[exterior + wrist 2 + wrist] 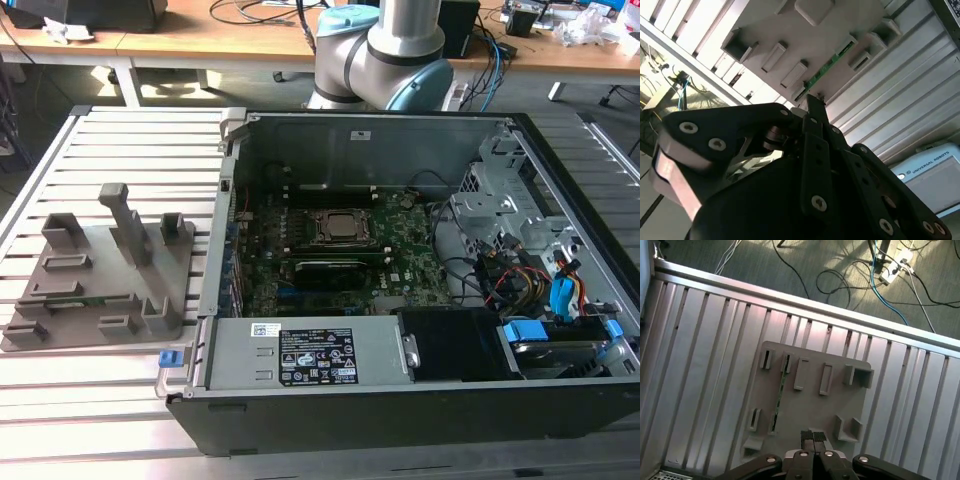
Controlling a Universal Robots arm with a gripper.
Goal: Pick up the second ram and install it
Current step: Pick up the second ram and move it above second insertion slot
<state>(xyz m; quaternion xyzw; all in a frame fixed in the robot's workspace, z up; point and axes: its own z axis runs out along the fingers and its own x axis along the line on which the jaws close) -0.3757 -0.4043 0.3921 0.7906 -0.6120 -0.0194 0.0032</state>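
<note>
The second ram (780,390) is a thin green stick standing on its edge in a slot of the grey tray (810,405). In the second wrist view the ram (827,67) shows as a green strip between the tray's blocks, and in the exterior view the ram (92,301) is a faint green line low on the tray (100,270). My gripper (813,435) hangs well above the tray, off to one side of the ram and touching nothing. Its black fingers (812,112) are pressed together and hold nothing.
On the slatted metal table (110,140) an open computer case (400,260) lies at the exterior view's right of the tray. Inside are the green motherboard (400,270), the CPU socket (338,228) and long slots (330,268) below it. Cables (865,275) lie on the floor past the table edge.
</note>
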